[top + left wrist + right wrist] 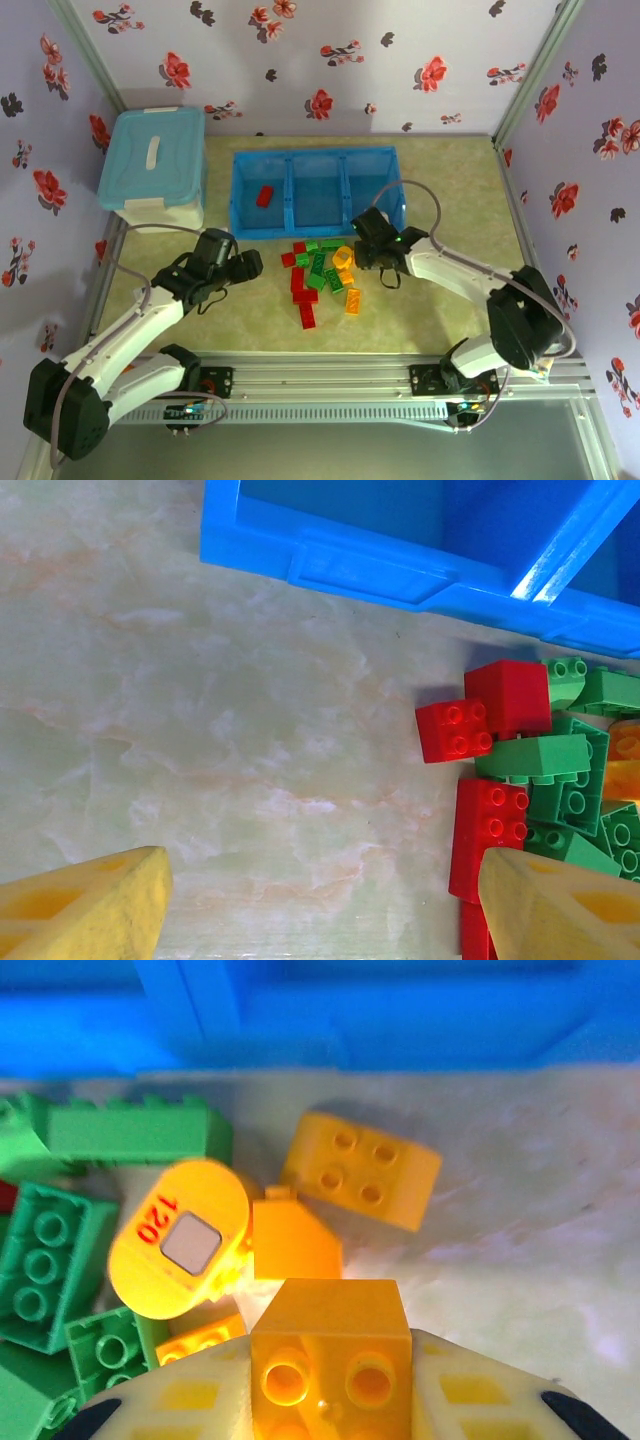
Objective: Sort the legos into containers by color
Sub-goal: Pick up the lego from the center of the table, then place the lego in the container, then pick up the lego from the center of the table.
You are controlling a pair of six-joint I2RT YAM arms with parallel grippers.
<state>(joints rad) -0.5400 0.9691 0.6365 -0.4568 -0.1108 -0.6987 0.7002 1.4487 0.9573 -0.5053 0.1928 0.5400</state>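
Left gripper [258, 266] wide open and empty, over bare table [200, 740] just left of the brick pile [322, 275]. Right gripper [328, 1400] clamped on a yellow-orange brick [328, 1320] at the pile's right edge. Red, green and yellow-orange bricks lie just in front of the blue three-bin tray [300, 229]. One red brick [264, 196] sits in the left bin. Lidded box [155, 165] far left.

Left gripper [320, 895] hovers low, fingers spread wide — right gripper [360, 255], arm stretched forward, pinches a yellow brick [330, 1350].
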